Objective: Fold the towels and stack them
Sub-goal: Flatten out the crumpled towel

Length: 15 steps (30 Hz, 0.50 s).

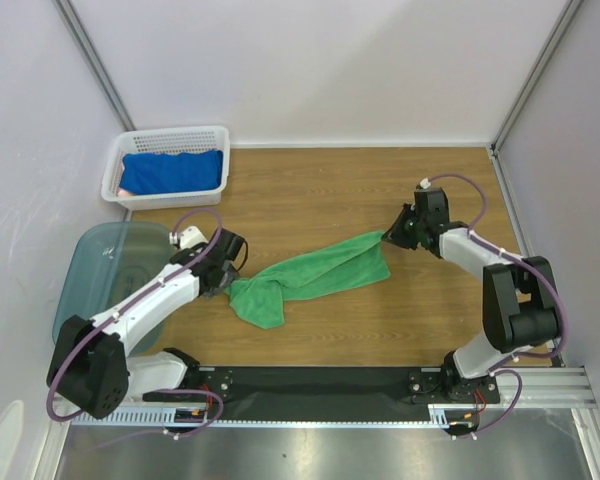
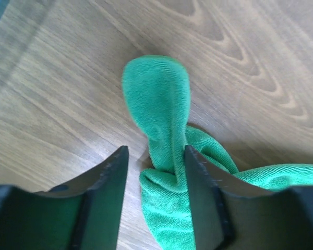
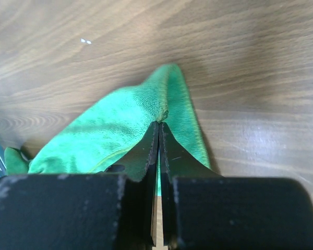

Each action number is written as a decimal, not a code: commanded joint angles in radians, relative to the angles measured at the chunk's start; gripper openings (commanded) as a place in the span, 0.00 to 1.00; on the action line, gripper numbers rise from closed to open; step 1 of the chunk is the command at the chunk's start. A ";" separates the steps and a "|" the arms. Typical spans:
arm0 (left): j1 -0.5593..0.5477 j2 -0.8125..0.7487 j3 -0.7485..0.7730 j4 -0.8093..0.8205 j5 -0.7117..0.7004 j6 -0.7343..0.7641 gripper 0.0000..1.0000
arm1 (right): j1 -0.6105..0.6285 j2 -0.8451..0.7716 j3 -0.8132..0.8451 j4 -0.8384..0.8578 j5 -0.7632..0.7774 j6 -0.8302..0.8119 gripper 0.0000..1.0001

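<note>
The green towel (image 1: 315,272) lies bunched in a long strip across the middle of the wooden table (image 1: 380,180), well apart from the blue towel (image 1: 175,170) in the white basket (image 1: 175,132) at the far left. The right gripper (image 3: 159,125) has its fingers pressed together on the towel's right corner. The left gripper (image 2: 155,153) straddles the crumpled left end with fingers spread, not closed (the cloth seems to touch only one finger). It should probably find a true corner there, clamp firmly, then draw both arms apart to flatten the towel before folding.
</note>
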State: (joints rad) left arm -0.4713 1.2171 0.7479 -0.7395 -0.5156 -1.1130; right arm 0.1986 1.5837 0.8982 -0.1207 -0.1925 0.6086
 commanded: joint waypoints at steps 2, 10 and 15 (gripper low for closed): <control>0.017 -0.048 -0.005 -0.020 -0.035 -0.050 0.56 | -0.019 -0.088 0.024 -0.051 0.056 -0.023 0.00; 0.026 -0.031 0.044 0.153 0.060 0.120 0.56 | -0.051 -0.165 -0.021 -0.120 0.068 -0.043 0.00; 0.008 0.015 0.085 0.265 0.144 0.271 0.57 | -0.070 -0.195 -0.045 -0.146 0.077 -0.029 0.00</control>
State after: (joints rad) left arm -0.4538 1.2091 0.7731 -0.5922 -0.4370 -0.9684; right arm 0.1425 1.4319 0.8642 -0.2356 -0.1379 0.5873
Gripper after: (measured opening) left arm 0.572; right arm 0.010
